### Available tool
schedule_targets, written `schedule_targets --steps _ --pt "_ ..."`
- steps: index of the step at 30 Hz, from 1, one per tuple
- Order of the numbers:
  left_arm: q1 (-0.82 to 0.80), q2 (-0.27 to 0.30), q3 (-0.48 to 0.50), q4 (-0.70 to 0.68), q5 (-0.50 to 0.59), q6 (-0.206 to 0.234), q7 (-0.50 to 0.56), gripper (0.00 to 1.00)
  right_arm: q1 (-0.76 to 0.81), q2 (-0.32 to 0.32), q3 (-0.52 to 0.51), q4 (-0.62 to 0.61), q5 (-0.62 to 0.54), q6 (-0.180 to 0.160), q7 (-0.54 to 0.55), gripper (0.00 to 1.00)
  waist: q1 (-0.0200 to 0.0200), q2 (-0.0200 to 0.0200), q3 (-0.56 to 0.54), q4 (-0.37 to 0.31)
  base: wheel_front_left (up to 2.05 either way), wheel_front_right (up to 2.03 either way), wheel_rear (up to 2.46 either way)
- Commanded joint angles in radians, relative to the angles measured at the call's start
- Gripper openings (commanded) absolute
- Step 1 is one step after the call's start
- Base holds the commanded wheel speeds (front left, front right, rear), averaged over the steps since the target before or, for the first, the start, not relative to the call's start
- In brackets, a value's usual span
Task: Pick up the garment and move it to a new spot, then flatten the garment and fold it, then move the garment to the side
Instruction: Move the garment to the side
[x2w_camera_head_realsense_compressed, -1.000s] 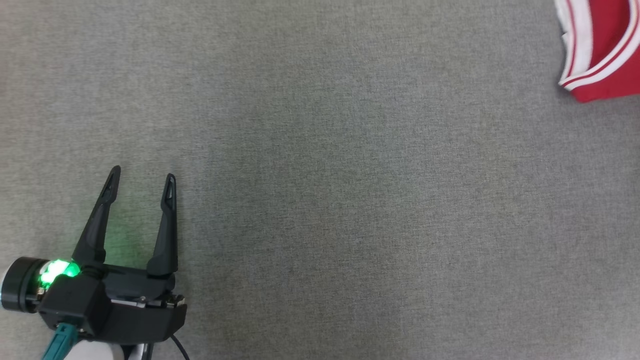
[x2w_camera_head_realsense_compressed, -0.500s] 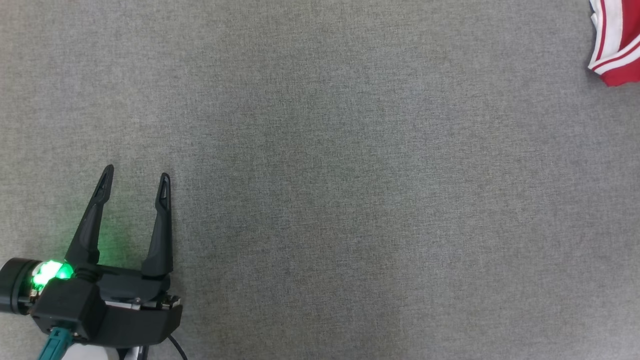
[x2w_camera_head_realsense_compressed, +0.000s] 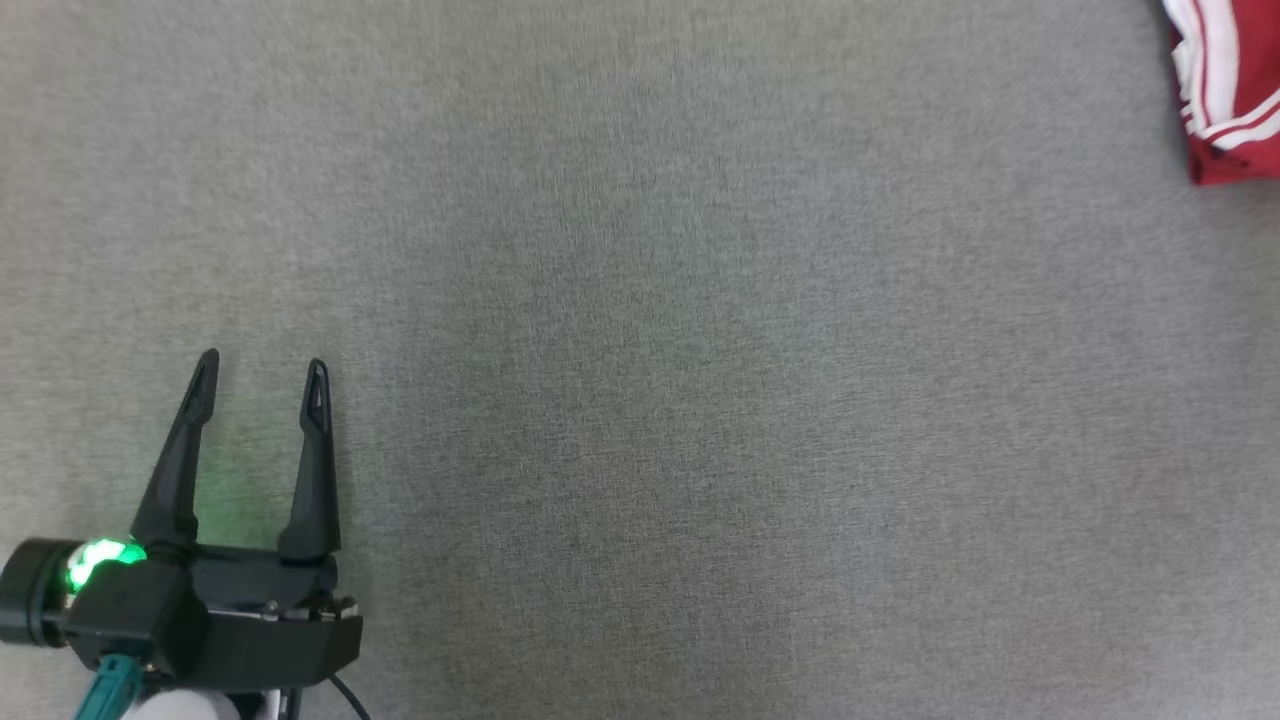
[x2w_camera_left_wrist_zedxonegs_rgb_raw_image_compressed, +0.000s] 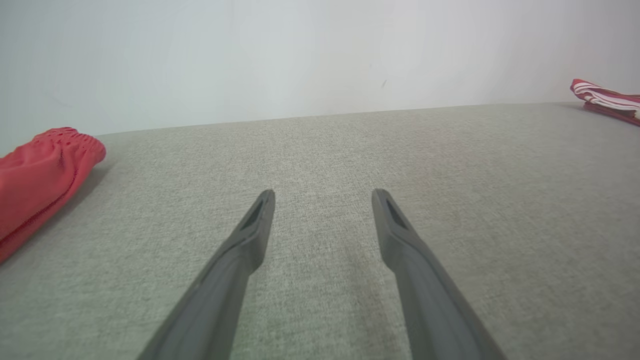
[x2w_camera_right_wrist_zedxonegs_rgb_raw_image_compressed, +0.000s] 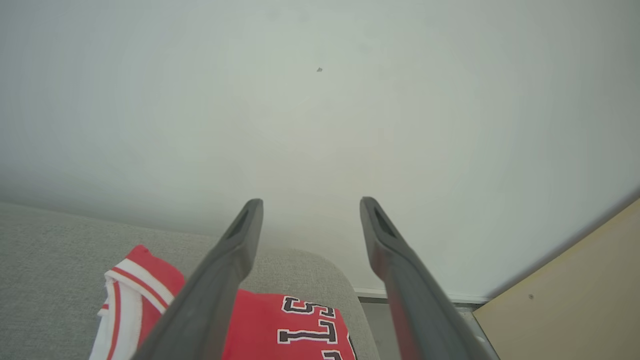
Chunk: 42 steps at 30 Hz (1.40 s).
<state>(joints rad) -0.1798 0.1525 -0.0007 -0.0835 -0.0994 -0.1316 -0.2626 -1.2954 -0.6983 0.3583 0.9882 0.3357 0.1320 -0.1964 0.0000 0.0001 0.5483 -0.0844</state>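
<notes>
The garment (x2w_camera_head_realsense_compressed: 1235, 90) is a red jersey with white stripes, lying folded at the far right corner of the grey cloth surface (x2w_camera_head_realsense_compressed: 640, 350). In the right wrist view its black-and-white lettering (x2w_camera_right_wrist_zedxonegs_rgb_raw_image_compressed: 295, 325) shows just below my right gripper (x2w_camera_right_wrist_zedxonegs_rgb_raw_image_compressed: 311, 201), which hovers above it, open and holding nothing. The left wrist view shows the garment (x2w_camera_left_wrist_zedxonegs_rgb_raw_image_compressed: 605, 97) far off at the right. My left gripper (x2w_camera_head_realsense_compressed: 262, 365) rests low at the near left, open and empty (x2w_camera_left_wrist_zedxonegs_rgb_raw_image_compressed: 324, 195).
A second red mesh cloth (x2w_camera_left_wrist_zedxonegs_rgb_raw_image_compressed: 40, 175) lies at the left of the left gripper. A pale wall (x2w_camera_right_wrist_zedxonegs_rgb_raw_image_compressed: 320, 125) rises behind the surface. Past the rounded corner of the surface by the garment stands a light wooden panel (x2w_camera_right_wrist_zedxonegs_rgb_raw_image_compressed: 575, 290).
Less of the garment's corner shows at the head view's right edge, and its shape has settled. The whole picture shifted slightly. The left gripper stays open.
</notes>
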Motion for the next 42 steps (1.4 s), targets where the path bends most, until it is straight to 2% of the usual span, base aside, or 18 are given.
schedule_targets --steps 1,10,20,34,42 --pt "0.017 -0.009 0.004 0.005 -0.004 0.002 -0.003 1.0 0.027 0.014 -0.003 -0.01 0.017 -0.003 -0.015 1.0 0.0 -0.0001 -0.042 0.005 0.0 0.0 0.0" --pt "0.087 -0.048 0.046 0.031 -0.004 0.007 -0.003 1.0 0.216 0.139 -0.059 -0.169 0.042 -0.003 -0.066 1.0 0.0 -0.0001 -0.196 0.042 0.0 0.0 0.0" --pt "0.144 -0.068 0.071 0.071 -0.012 0.005 -0.003 1.0 0.585 0.286 -0.216 -0.385 -0.024 -0.003 -0.069 1.0 0.0 -0.0001 -0.341 0.102 0.0 0.0 0.0" --pt "0.195 -0.075 0.072 0.114 -0.012 0.002 -0.003 1.0 1.045 0.474 -0.328 -0.701 -0.053 -0.003 -0.019 1.0 0.0 -0.0001 -0.451 0.143 0.0 0.0 0.0" --pt "0.233 -0.078 0.075 0.139 -0.012 0.002 -0.003 1.0 1.226 0.538 -0.368 -0.804 -0.063 -0.003 0.011 1.0 0.0 -0.0001 -0.516 0.135 0.0 0.0 0.0"
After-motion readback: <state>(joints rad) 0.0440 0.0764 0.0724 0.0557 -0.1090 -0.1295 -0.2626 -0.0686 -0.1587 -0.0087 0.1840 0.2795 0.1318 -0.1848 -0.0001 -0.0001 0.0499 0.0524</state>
